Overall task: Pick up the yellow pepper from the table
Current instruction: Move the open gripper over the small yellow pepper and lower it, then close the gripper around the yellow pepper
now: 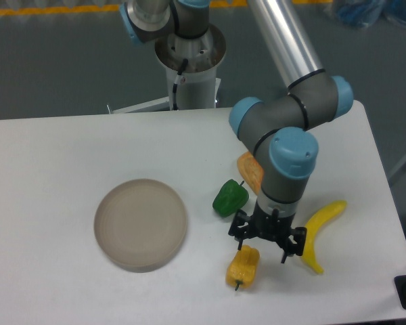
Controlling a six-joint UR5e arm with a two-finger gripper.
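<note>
A white surface (68,142) carries a round tan dish (141,224), a banana (319,230), an orange wedge (247,169) and a green pepper (229,198). The UR5e gripper (266,243), jaws spread wide and empty, hangs well above the yellow pepper (243,265) near the front edge. The pepper looks light, rigid and glossy; its lobed middle seems the best place to grip.

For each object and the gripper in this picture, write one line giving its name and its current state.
yellow pepper: lying on the table, not gripped
gripper: open, well above the yellow pepper
green pepper: resting on the table, untouched
banana: lying flat, fully visible
orange wedge: on the table, partly hidden by the arm
round dish: upright, empty
</note>
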